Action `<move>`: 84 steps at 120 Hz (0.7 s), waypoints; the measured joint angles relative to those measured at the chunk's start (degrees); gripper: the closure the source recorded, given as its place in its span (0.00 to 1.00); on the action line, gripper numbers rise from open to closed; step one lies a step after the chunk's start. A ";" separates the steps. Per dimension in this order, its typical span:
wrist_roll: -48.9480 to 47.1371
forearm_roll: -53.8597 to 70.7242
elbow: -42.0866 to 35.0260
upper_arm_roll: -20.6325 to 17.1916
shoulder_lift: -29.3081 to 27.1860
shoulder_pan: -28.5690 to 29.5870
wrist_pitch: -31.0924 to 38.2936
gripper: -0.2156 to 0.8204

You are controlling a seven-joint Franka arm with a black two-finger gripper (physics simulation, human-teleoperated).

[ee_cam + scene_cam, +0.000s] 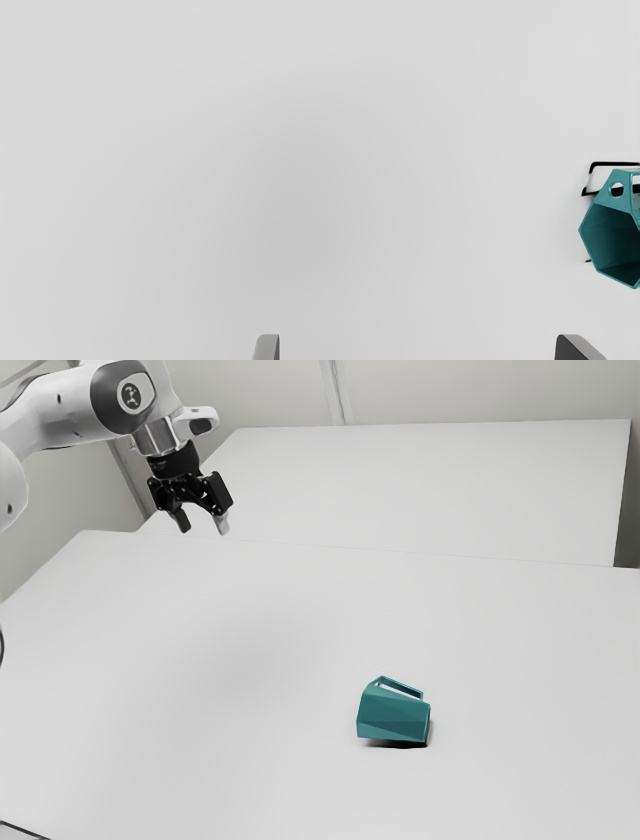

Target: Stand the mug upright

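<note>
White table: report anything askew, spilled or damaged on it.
The teal, faceted mug lies on its side on the smooth white table, odd because a mug normally stands upright. I see no spill or damage.

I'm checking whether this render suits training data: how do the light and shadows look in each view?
Exterior view: soft, even light, a faint broad shadow on the pale table, a dark narrow one under the mug; wrist view: a diffuse grey patch on the table, crisp black shadow lines near the mug's handle, its interior dark.
</note>
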 joint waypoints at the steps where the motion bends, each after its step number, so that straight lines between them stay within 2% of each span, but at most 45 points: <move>1: 0.01 0.00 0.01 0.00 0.00 0.00 0.00 0.21; 28: 0.19 -0.10 -0.18 -0.05 -0.24 0.00 -0.15 0.21; 43: 0.31 -1.43 -3.65 -0.53 -0.98 -1.10 -0.01 0.21; 60: 1.07 -10.44 -9.83 -0.62 -2.09 -1.09 2.14 0.21; 74: 3.63 -20.35 -18.33 -0.64 -3.67 -0.50 6.27 0.21; 84: 5.43 -24.36 -23.48 -2.80 -5.50 0.26 9.53 0.21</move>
